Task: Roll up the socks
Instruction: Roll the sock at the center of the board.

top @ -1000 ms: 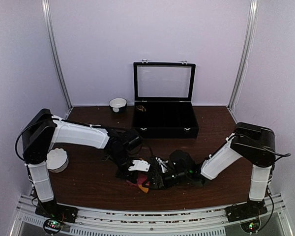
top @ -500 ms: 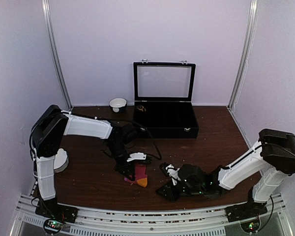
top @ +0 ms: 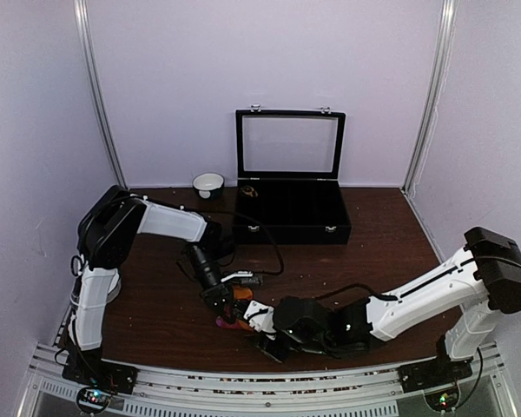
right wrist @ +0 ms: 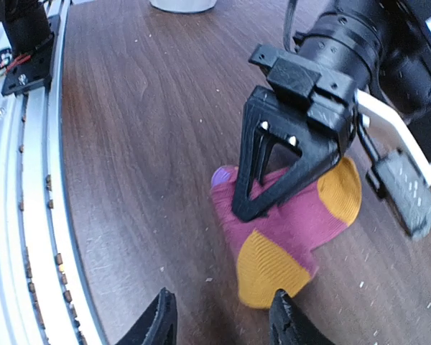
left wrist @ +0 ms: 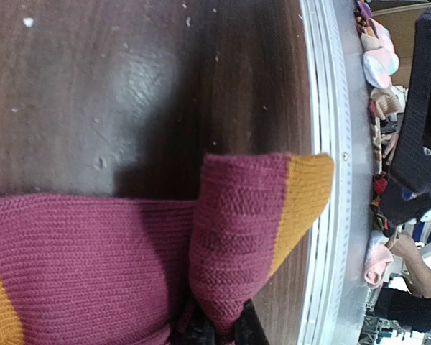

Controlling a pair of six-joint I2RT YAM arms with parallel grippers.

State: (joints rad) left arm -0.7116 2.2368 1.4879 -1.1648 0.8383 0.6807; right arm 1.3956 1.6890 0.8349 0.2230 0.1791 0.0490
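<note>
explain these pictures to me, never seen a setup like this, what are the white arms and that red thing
These are two robot arms bolted at the near edge of a wooden table. One picture looks down from above. The other two come from small cameras on each wrist. Each arm ends in a two-finger end effector. The left end effector is shut on a magenta sock with orange patches, pinching a fold of it. The right end effector is open beside the sock and holds nothing. At the back stand a black case with its glass lid up and a small white bowl.
</note>
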